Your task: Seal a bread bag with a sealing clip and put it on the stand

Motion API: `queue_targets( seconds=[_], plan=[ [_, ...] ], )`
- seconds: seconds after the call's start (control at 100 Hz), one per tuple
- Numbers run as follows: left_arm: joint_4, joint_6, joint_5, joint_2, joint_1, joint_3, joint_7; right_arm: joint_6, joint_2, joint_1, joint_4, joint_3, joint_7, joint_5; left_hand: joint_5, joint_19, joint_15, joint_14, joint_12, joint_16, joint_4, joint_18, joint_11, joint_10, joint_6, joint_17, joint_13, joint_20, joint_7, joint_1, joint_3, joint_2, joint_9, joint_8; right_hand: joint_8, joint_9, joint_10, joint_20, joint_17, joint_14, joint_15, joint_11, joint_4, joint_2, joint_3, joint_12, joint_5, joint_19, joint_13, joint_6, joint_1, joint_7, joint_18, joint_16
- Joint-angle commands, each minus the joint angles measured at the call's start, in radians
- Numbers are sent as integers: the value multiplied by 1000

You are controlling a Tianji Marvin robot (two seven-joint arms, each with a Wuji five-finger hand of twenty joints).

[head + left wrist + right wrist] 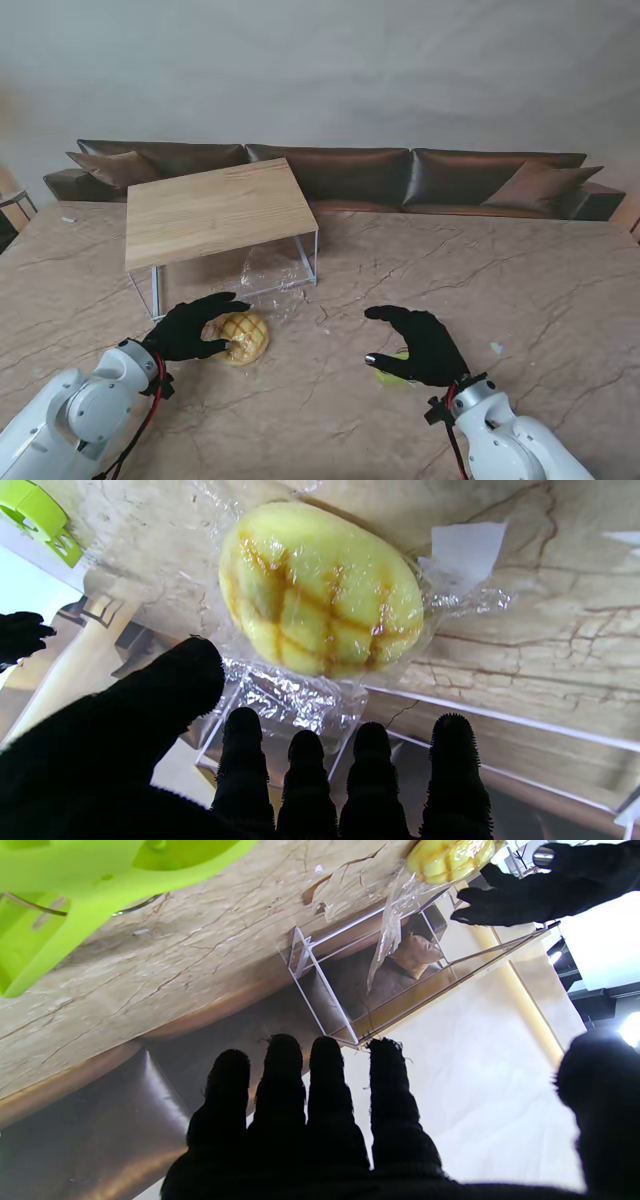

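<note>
So the wooden-topped stand (218, 212) sits far left on the counter (520, 270). Bread bag (243, 337) lies just near of it, left hand (192, 329) over it, fingers apart. Right hand (425, 345) hovers spread over the green clip (390, 376).

A living-room-like setting, perhaps a staged one; a long dark brown leather sofa (400, 180) with loose cushions (112, 166) runs along a plain pale wall (320, 70) behind the work area; the surface (540, 290) is a broad slab of beige veined marble; a small wooden-topped stand (215, 210) on white legs sits on it, like a domestic side piece.
</note>
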Motion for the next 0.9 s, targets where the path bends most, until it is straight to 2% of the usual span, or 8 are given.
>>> queue_targets(
  seconds=[0.0, 0.07, 0.21, 0.35, 0.51, 0.58, 0.67, 0.89],
  plan=[
    [37, -8, 2, -5, -11, 31, 14, 0, -4, -7, -11, -5, -6, 0, -18, 63, 7, 2, -7, 17, 3, 23, 8, -16, -34, 27, -7, 25, -12, 45, 81, 2, -38, -3, 4, 20, -16, 14, 5, -18, 1, 7, 6, 17, 5, 10, 1, 10, 18, -26, 32, 8, -1, 9],
    [73, -13, -20, -5, -34, 69, 11, -1, -4, -6, -7, -9, -6, -2, -16, 146, 27, -1, 2, 32, -5, -9, 23, -8, -34, 79, 13, 50, 23, 108, 116, 4, -34, 15, 5, 20, -17, 17, 4, -18, 0, 7, 4, 17, 8, 10, 2, 9, 19, -27, 37, 8, 2, 10],
    [112, -24, -48, -11, -53, 129, 34, 6, -4, -5, -4, -16, -6, 1, 19, 252, 77, -7, 17, 77, -21, -98, 48, 10, -1, 178, 70, 85, 92, 138, 134, -9, -7, 51, 8, 23, -18, 23, 5, -15, 0, 10, 1, 13, 14, 11, 6, 10, 22, -29, 48, 11, 5, 13],
    [114, -34, -77, -18, -49, 165, 57, 9, -4, -8, -5, -19, -9, 0, 51, 288, 112, -13, 30, 103, -31, -169, 72, 25, 55, 260, 124, 89, 129, 157, 139, -17, 33, 72, 10, 28, -17, 27, 7, -14, 2, 13, -2, 13, 18, 13, 8, 10, 27, -30, 52, 12, 6, 16],
    [87, -22, -98, -27, -23, 201, 90, 19, -3, -13, -14, -15, 1, -3, 78, 303, 136, -13, 41, 114, -38, -225, 89, 36, 139, 323, 161, 79, 123, 167, 133, -7, 63, 70, 12, 28, -17, 32, 9, -12, 2, 13, -5, 13, 24, 13, 7, 9, 29, -29, 58, 13, 7, 18],
    [74, -8, -114, -32, -11, 221, 105, 27, -3, -14, -16, -15, 2, -1, 82, 302, 137, -12, 43, 112, -39, -239, 89, 43, 185, 331, 154, 72, 106, 160, 123, 7, 62, 63, 13, 28, -17, 34, 11, -10, 3, 14, -6, 12, 26, 13, 7, 10, 32, -30, 60, 14, 8, 19],
    [57, 14, -153, -39, 5, 249, 111, 33, -3, -14, -18, -16, 0, -3, 91, 302, 142, -6, 43, 109, -43, -239, 87, 57, 212, 325, 143, 65, 85, 168, 99, 27, 56, 53, 13, 30, -18, 36, 13, -9, 4, 16, -7, 12, 29, 14, 7, 11, 34, -30, 62, 14, 8, 20],
    [33, 48, -213, -62, 26, 315, 176, 71, -3, -18, -31, -14, 14, 3, 86, 300, 155, 7, 45, 107, -44, -223, 88, 75, 239, 318, 123, 61, 47, 164, 65, 58, 38, 35, 15, 39, -15, 42, 21, 0, 8, 18, -9, 9, 37, 15, 13, 18, 45, -30, 69, 16, 17, 24]
  ],
)
